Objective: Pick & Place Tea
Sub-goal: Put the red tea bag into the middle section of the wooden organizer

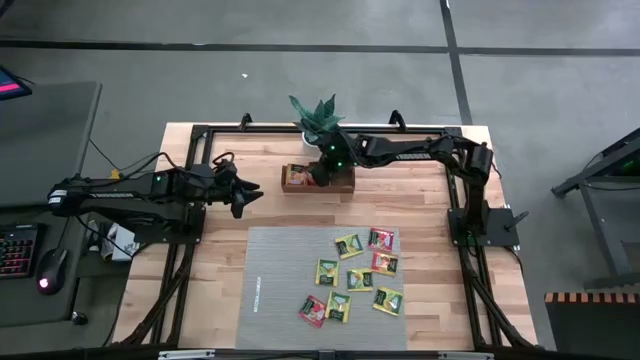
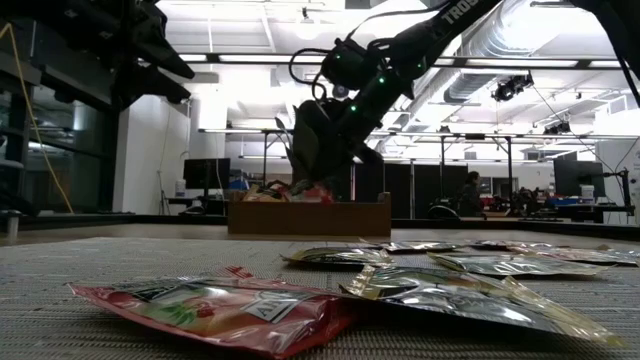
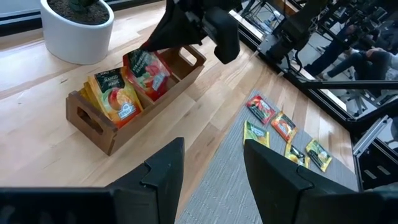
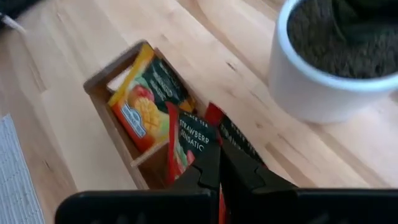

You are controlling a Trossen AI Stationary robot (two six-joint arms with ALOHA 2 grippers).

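The brown wooden tray (image 1: pixel 318 180) stands at the table's far middle, in front of a white plant pot (image 4: pixel 329 68). Yellow tea sachets (image 4: pixel 140 102) stand in one end compartment and red ones (image 4: pixel 186 143) in the middle compartment. Several more tea sachets (image 1: pixel 358 272) lie flat on the grey mat (image 1: pixel 280 290). My right gripper (image 4: pixel 219 155) is shut and slants down into the middle compartment, its tips among the red sachets. My left gripper (image 3: pixel 214 168) hangs open above the table, left of the tray, with nothing between its fingers. My right gripper's shut fingertips (image 4: pixel 208 165) come from above, slanting down, at the upper edges of the red sachets (image 4: pixel 233 140) standing in the tray's middle compartment. The fingers themselves hide the spot, so I cannot tell whether they pinch or touch a sachet.
The potted plant (image 1: pixel 318 120) stands close behind the tray, right beside my right arm's wrist. A black frame runs around the table's edge (image 1: pixel 200 130). Bare wood lies between the tray and the mat (image 1: pixel 300 210).
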